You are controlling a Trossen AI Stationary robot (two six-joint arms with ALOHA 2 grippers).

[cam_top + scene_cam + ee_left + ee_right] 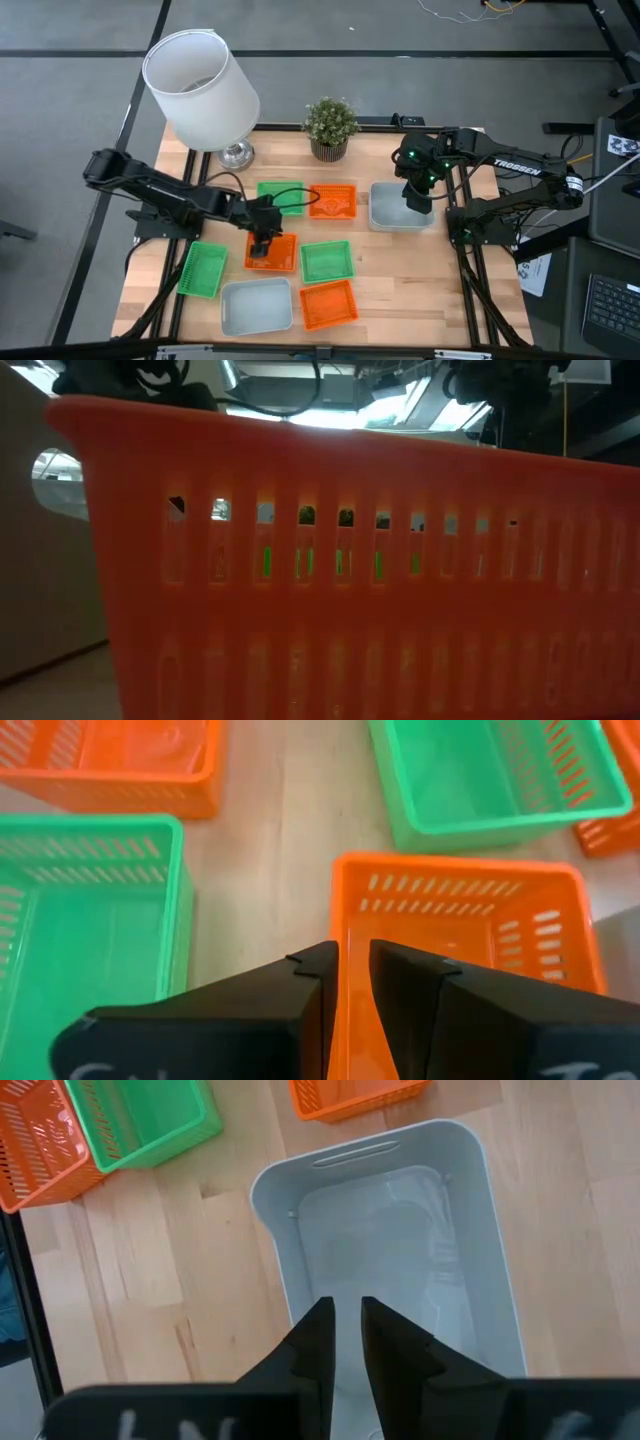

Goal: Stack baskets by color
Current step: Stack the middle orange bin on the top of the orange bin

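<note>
Baskets spread over table (400, 290), none fully sorted; both grippers held over baskets.

Left gripper (261, 243) is over an orange basket (271, 252) at table centre-left, nothing pinched btw narrow-set fingers (310, 990). Right gripper (416, 200) is over a grey basket (393, 208) at the right side, w/ the basket seen btw its fingers (315, 1345). Green basket (281, 196) and orange basket w/ clear wrap (333, 201) lie side by side below the potted plant (329, 126). More are seen toward the front: green (203, 270), green (327, 261), grey (257, 305), orange (328, 304). White lampshade (200, 88) stands at back left. Low view is blocked by an orange basket wall.
</note>
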